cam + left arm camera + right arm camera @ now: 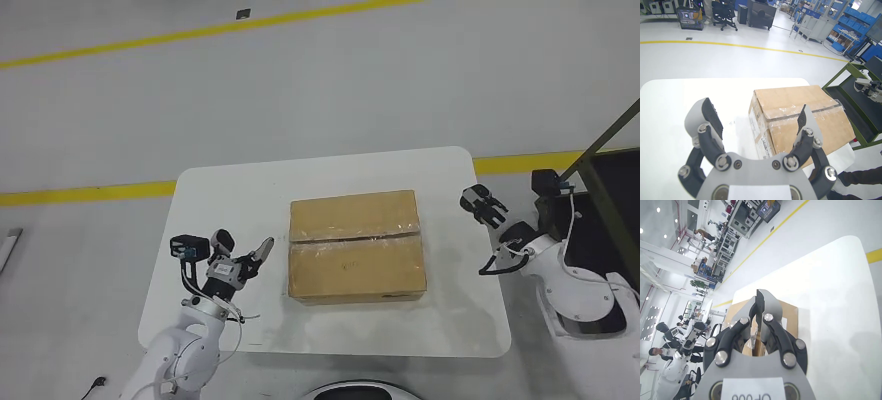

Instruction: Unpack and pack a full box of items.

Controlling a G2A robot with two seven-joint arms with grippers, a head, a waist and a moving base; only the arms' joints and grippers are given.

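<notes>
Grey-and-black fingers of the left gripper [245, 243] [755, 103] are spread wide with nothing between them. The gripper is held over the near left part of the one white table [230, 200] [677, 94] [829, 275], a little left of the box and apart from it.

One cardboard box [355, 245] [787, 98] [791, 311] is counted. It lies shut at the middle of the table, and one seam across its lid, running left to right, is covered with clear tape.

Two grippers are counted in all. The right gripper [487, 207] [758, 294] is held farther back, at the table's right edge and well apart from the box. Its fingers are pressed together and nothing is gripped.

The whole lid and both arms are laid out in the top view. Paper labels on the box's left end face are made out in the left wrist view. Wrinkles in the tape can be seen there too, and one green cart [832, 81] with a dark shelf stands right of the table. The box's right end is given in the right wrist view, partly hidden behind that gripper's fingers.

Two yellow lines are marked on the grey floor: one [80, 193] level with the table's far edge, and one [200, 35] farther off.
</notes>
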